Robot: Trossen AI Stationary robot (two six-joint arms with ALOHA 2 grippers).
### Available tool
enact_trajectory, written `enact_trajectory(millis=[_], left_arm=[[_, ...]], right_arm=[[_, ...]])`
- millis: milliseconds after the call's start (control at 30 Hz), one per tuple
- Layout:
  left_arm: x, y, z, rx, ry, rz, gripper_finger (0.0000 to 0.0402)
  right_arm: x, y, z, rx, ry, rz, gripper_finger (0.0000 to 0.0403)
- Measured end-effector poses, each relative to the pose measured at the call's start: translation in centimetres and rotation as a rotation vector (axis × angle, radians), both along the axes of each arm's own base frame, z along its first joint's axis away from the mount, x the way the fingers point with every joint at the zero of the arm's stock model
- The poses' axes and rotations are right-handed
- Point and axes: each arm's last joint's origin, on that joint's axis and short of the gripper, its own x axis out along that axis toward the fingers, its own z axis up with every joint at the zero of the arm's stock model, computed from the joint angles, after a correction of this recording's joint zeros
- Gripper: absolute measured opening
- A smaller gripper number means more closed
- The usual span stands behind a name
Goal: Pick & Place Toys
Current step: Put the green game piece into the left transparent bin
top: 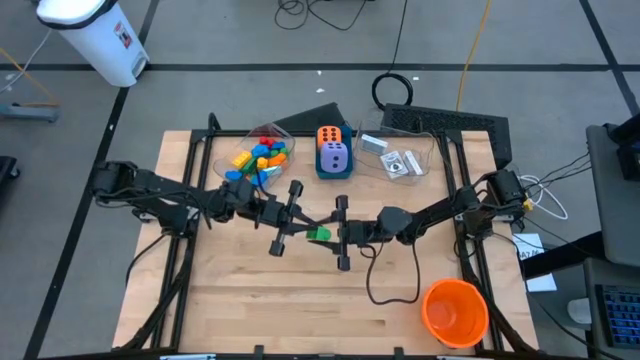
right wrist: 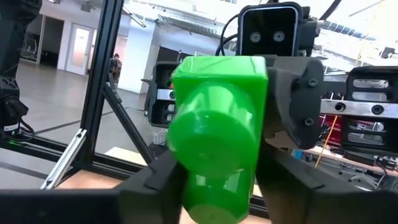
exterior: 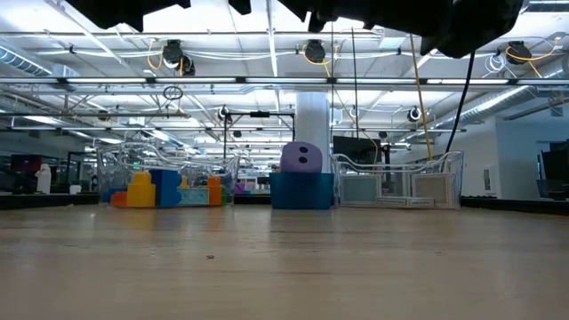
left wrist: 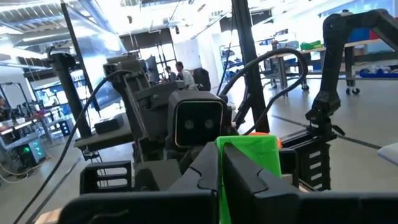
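Green brick (top: 319,234), one, held between the left gripper's fingers (right wrist: 283,106)

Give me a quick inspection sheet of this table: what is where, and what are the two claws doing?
Surface: wooden table, bare in front.
Job's things: green brick held mid-air by the left claw; bricks in tub; dice in blue box; cards in tub.
Clutter: orange cup at a front corner.
Grippers: left claw and right claw meet at the brick.
Cables: black cable looping above the table.
Surroundings: white bin, floor cables.
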Motion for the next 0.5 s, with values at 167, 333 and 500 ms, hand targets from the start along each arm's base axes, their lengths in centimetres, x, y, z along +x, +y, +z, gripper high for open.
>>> enact_trajectory(millis=[167,333,500], left_arm=[[0.02,0.06,-0.09,0.000,0.010,0.004,0.0012],[0.04,0.09,-0.19,0.003,0.020,0.005,0.0022],[0.06,0.37,-0.36,0.009,0.037,0.017,0.0027]], right_arm=[[0.03,0.00,-0.11,-0.012,0.010,-0.004,0.0132],[0.06,-0.05,-0.20,-0.003,0.022,-0.029,0.0132],[0.12,-0.22,-0.47,0.010,0.054,-0.094,0.0132]])
